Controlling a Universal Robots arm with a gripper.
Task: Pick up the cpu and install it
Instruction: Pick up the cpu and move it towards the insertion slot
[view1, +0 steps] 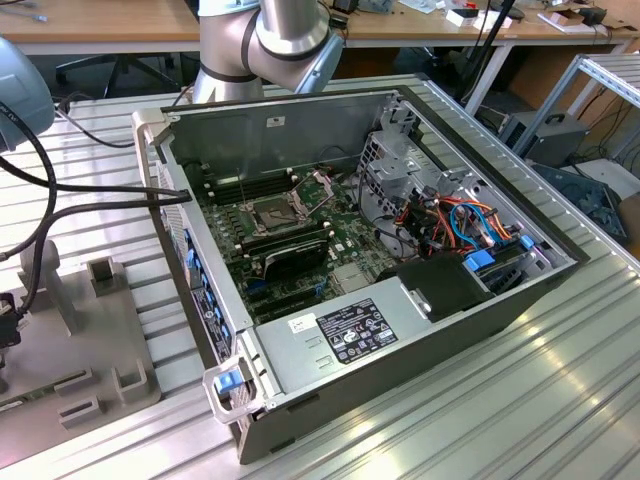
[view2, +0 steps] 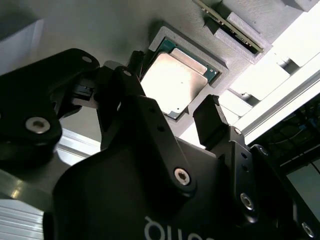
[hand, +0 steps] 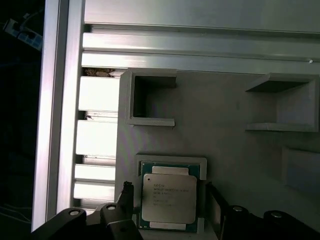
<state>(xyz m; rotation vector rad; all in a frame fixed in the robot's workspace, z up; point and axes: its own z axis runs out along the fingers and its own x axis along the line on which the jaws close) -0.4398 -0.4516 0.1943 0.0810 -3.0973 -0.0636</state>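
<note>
Second wrist view content begins nearest the camera with the black, two-fingered metal gripper (view2: 173, 79). Its fingers (view2: 212, 117) are spread apart, one on each side of the cpu, and in the first wrist view a gap is seen between each finger and the chip, so the chip is not gripped. The cpu (hand: 169, 197), a small, thin, square chip with a pale grey metallic face on a green-edged base, is laid flat in a shallow square pocket (hand: 202, 162) with a raised rim. That pocket is moulded into the pale grey plastic fixture plate (hand: 225, 135). On the same plate, farther from the gripper, open bracket-shaped holders (hand: 150, 121) are found standing.

Past the plate's edge, the silver ribbed aluminium table (hand: 65, 100) on which the plate is set can be seen. To the exterior view's right of the plate, just beside it, the open grey metal computer case (view1: 270, 125) is laid on its side. Inside the case, well apart from the plate, a dark square socket (view1: 272, 212) is mounted on the green motherboard (view1: 345, 230).
</note>
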